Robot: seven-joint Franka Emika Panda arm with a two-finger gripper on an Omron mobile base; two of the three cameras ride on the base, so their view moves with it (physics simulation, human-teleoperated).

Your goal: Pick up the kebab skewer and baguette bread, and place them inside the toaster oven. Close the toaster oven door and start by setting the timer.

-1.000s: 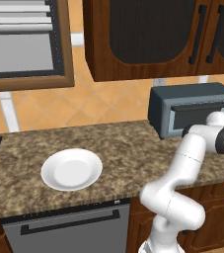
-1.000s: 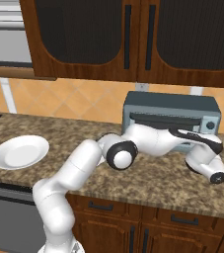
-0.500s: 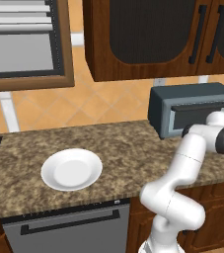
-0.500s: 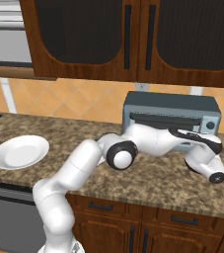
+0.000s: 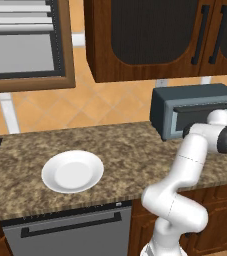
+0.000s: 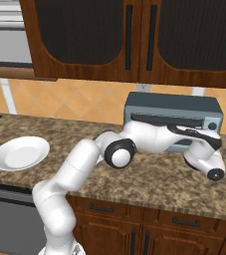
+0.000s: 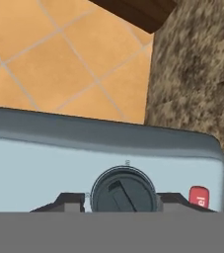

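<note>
Very little differs from a second ago. The end effector (image 7: 118, 201), set on the round dark timer knob (image 7: 124, 191) of the toaster oven (image 6: 171, 107), has drawn its fingertips (image 7: 70, 201) a shade closer together, so they now stand just beside the knob on either side. In both base views the arm's forearm and wrist by the oven's control panel look shifted by the barest amount, too slight to give a direction.

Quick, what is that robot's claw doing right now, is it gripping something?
Gripper: closing its two dark fingertips on either side of the round dark timer knob of the grey-blue toaster oven; a firm grip cannot be told.
</note>
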